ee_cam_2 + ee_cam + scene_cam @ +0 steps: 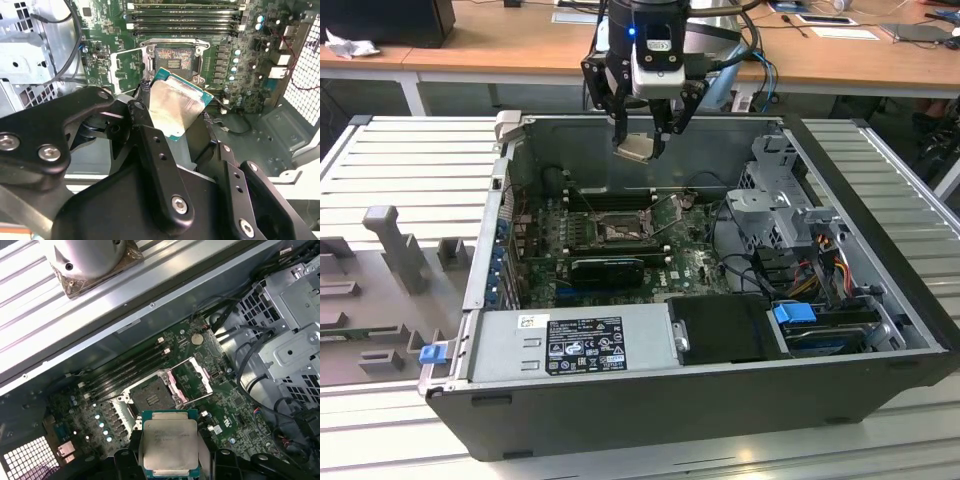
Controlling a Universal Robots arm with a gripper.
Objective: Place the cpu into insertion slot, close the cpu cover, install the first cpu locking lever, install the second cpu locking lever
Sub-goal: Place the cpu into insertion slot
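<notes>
Right now the gripper [640,145] hangs over the open computer case [720,410], its jaws spread wide around the cpu [634,149] and pinching the chip by its edges. The chip's silver top shows in both wrist views. It is in the air, well above the green board [692,262] and apart from the insertion slot [150,394], which lies bare with its dark centre showing. The cpu cover [205,376] stands flipped up just beside the slot.
</notes>
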